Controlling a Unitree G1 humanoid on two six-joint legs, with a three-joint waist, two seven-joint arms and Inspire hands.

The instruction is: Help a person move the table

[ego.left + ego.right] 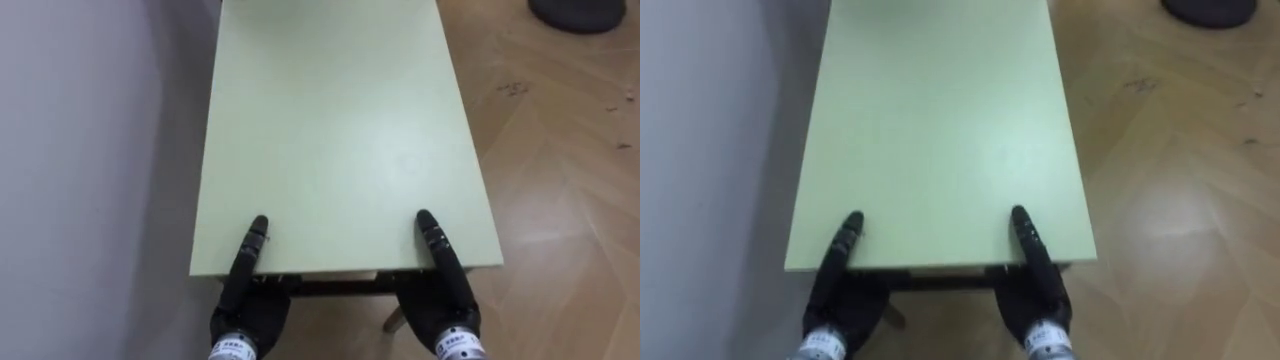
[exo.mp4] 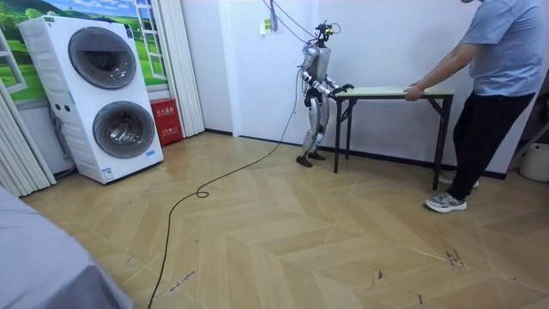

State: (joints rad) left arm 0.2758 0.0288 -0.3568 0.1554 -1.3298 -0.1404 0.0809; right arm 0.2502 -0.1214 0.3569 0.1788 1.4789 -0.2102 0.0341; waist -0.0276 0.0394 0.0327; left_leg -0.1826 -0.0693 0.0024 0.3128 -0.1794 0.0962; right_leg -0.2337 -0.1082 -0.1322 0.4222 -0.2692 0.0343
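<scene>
Table: a long pale green table (image 1: 340, 120) on dark legs stands lengthwise away from the robot, its left long side near a white wall (image 1: 90, 150), with herringbone wood floor (image 1: 560, 150) on its other side.
Robot: it stands upright at one short end of the table, both arms reaching forward to the near edge.
Left hand: the left hand (image 1: 248, 305) sits at the near edge towards the left corner, with its thumb laid flat on the top. The rest of the hand is tucked below the edge, so I cannot tell whether it is clamped.
Right hand: the right hand (image 1: 445, 300) sits the same way towards the right corner, thumb on top and palm beneath. Its closure cannot be told either.
Person: in the room view a person (image 2: 497, 86) stands at the far short end, leaning in, with a hand (image 2: 413, 89) on that edge.
Surroundings: two stacked white washing machines (image 2: 107, 94) stand well apart, at the room view's left.
Done: both carriers appear to be in place, one at each end, with hands on the table.
Unclear: the legs reach down about to floor level, and I cannot tell whether the table is lifted.
Left: judging by how near the wall the table is, the carry itself seems barely begun or not begun. The lift, the walk and the setting down look to be still ahead.
</scene>
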